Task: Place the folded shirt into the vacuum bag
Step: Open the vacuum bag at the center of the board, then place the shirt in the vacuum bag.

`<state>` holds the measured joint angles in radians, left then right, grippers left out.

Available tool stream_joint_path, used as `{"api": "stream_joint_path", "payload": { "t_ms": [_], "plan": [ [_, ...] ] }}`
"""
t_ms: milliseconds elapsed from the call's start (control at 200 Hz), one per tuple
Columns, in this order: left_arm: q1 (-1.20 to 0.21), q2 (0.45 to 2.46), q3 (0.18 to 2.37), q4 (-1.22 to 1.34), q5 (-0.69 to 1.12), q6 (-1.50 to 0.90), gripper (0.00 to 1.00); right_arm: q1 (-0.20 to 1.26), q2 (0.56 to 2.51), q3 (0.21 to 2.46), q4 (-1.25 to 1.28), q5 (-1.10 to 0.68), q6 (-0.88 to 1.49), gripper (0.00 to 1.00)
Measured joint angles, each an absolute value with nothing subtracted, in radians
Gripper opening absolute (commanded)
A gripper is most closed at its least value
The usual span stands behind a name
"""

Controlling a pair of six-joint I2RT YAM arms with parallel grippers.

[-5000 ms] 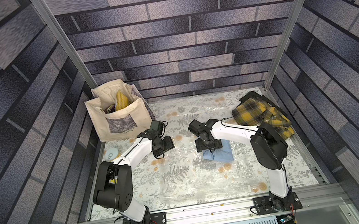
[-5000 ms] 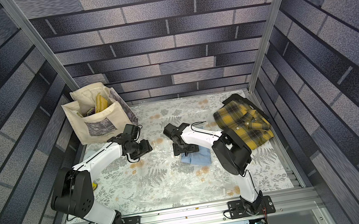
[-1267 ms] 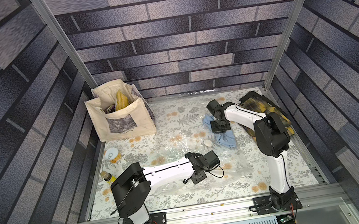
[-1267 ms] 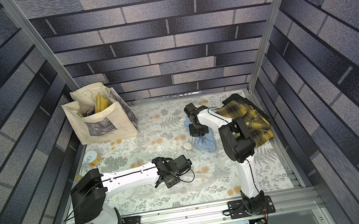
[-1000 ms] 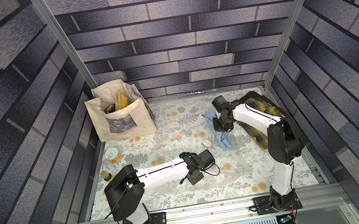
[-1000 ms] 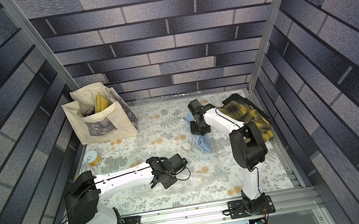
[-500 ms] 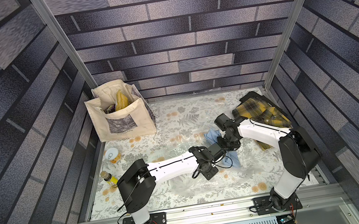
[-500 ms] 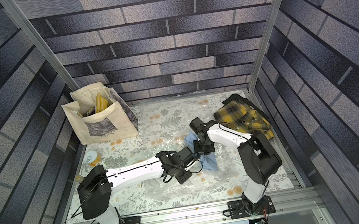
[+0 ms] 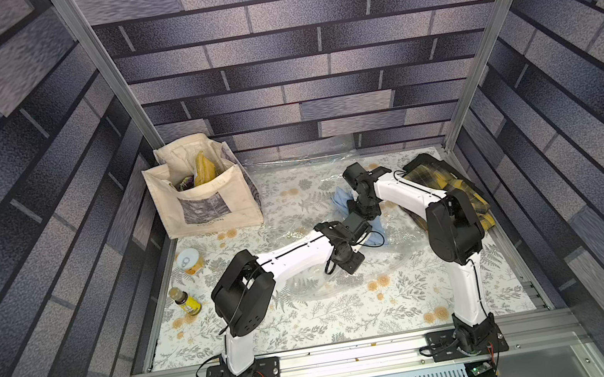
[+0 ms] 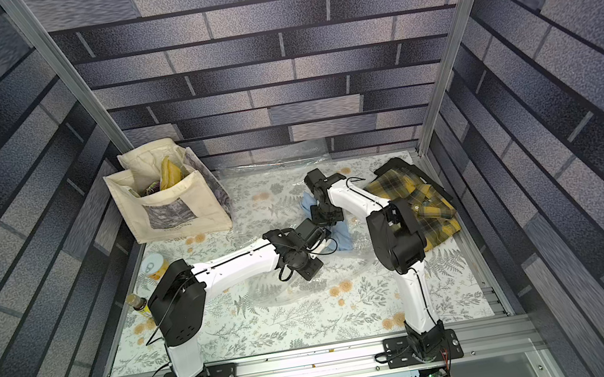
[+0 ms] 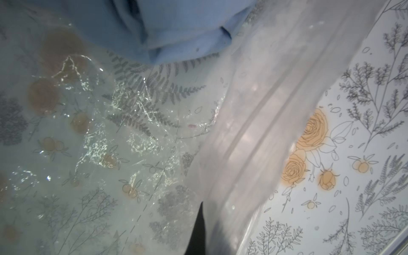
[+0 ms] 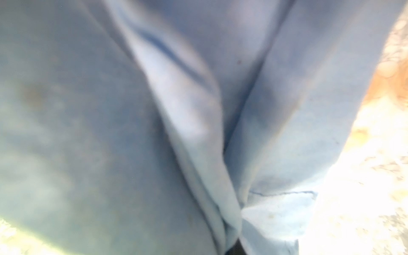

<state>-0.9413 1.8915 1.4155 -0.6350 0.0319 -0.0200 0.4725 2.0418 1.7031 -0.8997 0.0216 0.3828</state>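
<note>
Although both sets of fingertips were hidden beneath the wrists in both top views, the left wrist view showed the left gripper [image 9: 359,227] clenched on the vacuum bag [image 11: 254,132]. A ridged zip strip of its milky film ran up from one dark finger [image 11: 197,234]. Beside that finger the film was clear, crinkled and glinting over the fern-and-rose tablecloth [image 11: 364,110]. Just ahead of it lay the light-blue folded shirt [image 11: 176,33], soft and creased, bunched in the closed fingers of the right gripper [image 9: 365,210]. Blur filled the right wrist view, and whether the shirt's hem was inside the bag's mouth could not be told. Well away from both grippers, the cream canvas tote bag [image 9: 210,211] bore a grey print above a line of unreadable lettering.
</note>
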Motion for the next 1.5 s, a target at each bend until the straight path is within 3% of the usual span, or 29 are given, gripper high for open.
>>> {"api": "stream_joint_path", "payload": {
  "t_ms": [341,611,852,1498],
  "plan": [
    [-0.902,1.904,1.452,-0.644,0.066,-0.054,0.04,0.436,1.453,1.592,-0.959,0.032,0.369,0.0],
    [-0.801,1.927,1.573,-0.68,0.104,-0.074,0.04,0.482,1.141,1.234,-1.013,-0.061,0.43,0.0],
    [-0.735,1.967,1.663,-0.72,0.146,-0.088,0.05,0.748,1.145,1.139,-0.968,-0.081,0.503,0.0],
    [-0.725,1.945,1.708,-0.752,0.172,-0.14,0.06,0.79,1.31,0.912,-0.806,0.006,0.554,0.0]
  ]
}}
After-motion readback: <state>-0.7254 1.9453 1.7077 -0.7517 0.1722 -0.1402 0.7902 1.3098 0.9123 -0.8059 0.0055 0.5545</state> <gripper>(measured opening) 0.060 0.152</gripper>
